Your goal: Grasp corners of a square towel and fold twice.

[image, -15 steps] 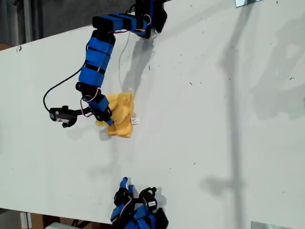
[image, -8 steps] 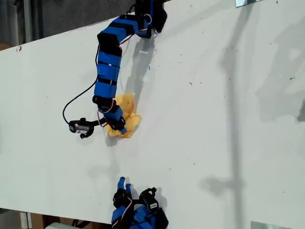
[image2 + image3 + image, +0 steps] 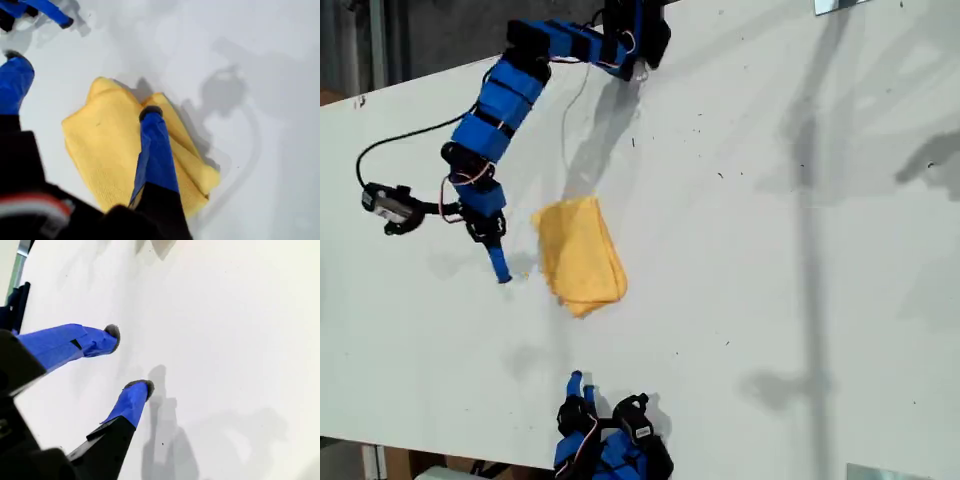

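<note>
While the towel (image 3: 580, 256) lies folded into a narrow bundle on the white table (image 3: 770, 250), my first gripper (image 3: 496, 258) hangs just beside it, toward the exterior view's left, with its jaws spread and nothing between them. In the first wrist view one blue finger (image 3: 155, 150) crosses in front of the towel (image 3: 107, 150), seemingly clear of the cloth. My second gripper (image 3: 131, 362) is well apart from the towel over bare table (image 3: 225, 340), jaws spread and holding nothing.

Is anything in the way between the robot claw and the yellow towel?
Nothing visible. Only bare table lies between my first gripper and the towel, which is on its right in the exterior view.
</note>
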`<state>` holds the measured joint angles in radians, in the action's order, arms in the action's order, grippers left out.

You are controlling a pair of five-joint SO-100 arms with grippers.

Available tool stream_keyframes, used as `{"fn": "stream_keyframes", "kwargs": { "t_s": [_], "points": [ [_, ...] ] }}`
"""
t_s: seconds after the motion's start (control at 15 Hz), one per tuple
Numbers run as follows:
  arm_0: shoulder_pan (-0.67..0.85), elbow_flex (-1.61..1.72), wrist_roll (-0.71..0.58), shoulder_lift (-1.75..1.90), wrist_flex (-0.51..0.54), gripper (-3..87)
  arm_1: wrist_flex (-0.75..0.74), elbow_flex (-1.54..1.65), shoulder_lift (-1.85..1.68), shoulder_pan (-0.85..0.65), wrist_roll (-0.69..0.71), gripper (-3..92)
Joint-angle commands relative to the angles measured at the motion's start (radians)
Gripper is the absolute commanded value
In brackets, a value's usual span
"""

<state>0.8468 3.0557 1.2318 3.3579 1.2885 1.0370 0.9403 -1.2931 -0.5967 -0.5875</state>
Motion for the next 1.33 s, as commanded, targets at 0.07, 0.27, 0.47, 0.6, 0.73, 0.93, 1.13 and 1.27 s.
{"fn": "stream_keyframes", "kwargs": {
  "t_s": [0.07,0.27,0.47,0.6,0.73,0.93,1.13,1.27],
  "points": [
    [0.002,-0.005,-0.009,0.008,0.009,17.3,0.104,0.437,-0.58,-0.026,-0.035,39.6],
    [0.0,-0.002,-0.025,0.028,0.014,17.2,-0.043,1.241,-1.146,-0.006,-0.149,-0.1],
    [-0.023,0.008,-0.051,0.08,0.025,17.1,0.035,1.697,-1.799,0.035,-0.301,-0.1],
    [-0.043,0.011,-0.061,0.104,0.032,17.1,0.158,1.798,-1.99,0.087,-0.354,-0.1],
    [-0.049,0.011,-0.06,0.106,0.032,17.1,0.169,1.844,-1.993,0.114,-0.365,-0.1],
    [-0.054,0.011,-0.061,0.106,0.034,17.0,0.183,1.905,-1.993,0.101,-0.413,-0.1],
    [-0.048,0.012,-0.058,0.107,0.034,15.9,0.209,1.959,-1.987,0.103,-0.529,-0.1],
    [-0.046,0.012,-0.058,0.107,0.034,15.6,0.198,1.963,-1.985,0.115,-0.563,-0.1]
  ]
}}
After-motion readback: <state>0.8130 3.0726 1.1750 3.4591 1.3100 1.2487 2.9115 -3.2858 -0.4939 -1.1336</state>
